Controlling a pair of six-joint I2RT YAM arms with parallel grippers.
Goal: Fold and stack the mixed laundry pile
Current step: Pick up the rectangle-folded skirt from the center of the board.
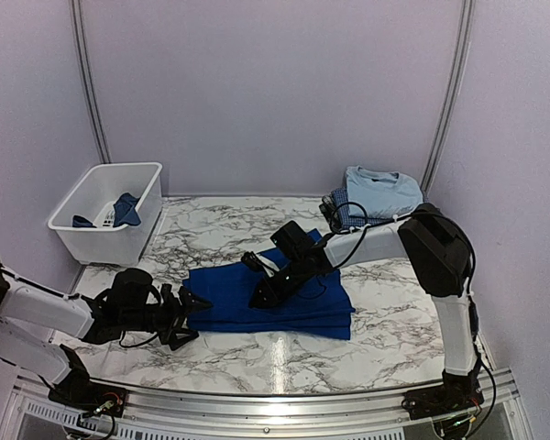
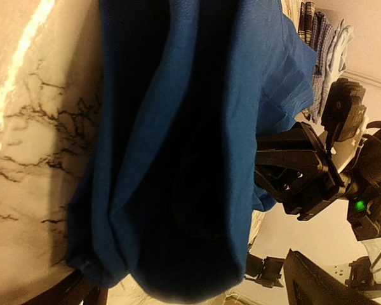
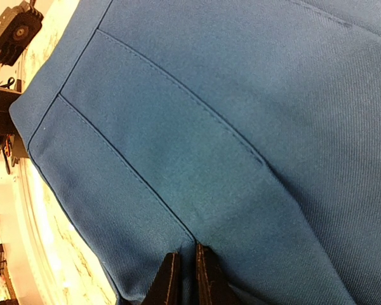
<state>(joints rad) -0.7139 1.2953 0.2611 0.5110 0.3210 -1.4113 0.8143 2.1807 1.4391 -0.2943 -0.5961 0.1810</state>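
The solid royal blue garment (image 1: 275, 298) lies folded flat on the marble table (image 1: 385, 321). My right gripper (image 1: 261, 291) rests on its middle, and its fingers (image 3: 171, 279) are nearly closed with a small pinch of the blue cloth (image 3: 241, 127) between them. My left gripper (image 1: 185, 316) is at the garment's left edge. In the left wrist view the blue cloth (image 2: 178, 159) bulges between the jaws and hides at most the left fingertip; the fingers look spread apart. A folded light blue T-shirt (image 1: 380, 191) lies on the navy small-check shirt (image 1: 348, 213) at the back right.
A white plastic bin (image 1: 82, 234) stands at the back left with a blue cloth (image 1: 125, 209) in it. The right arm (image 1: 435, 247) reaches across from the right side. Curtain walls close off the back and sides.
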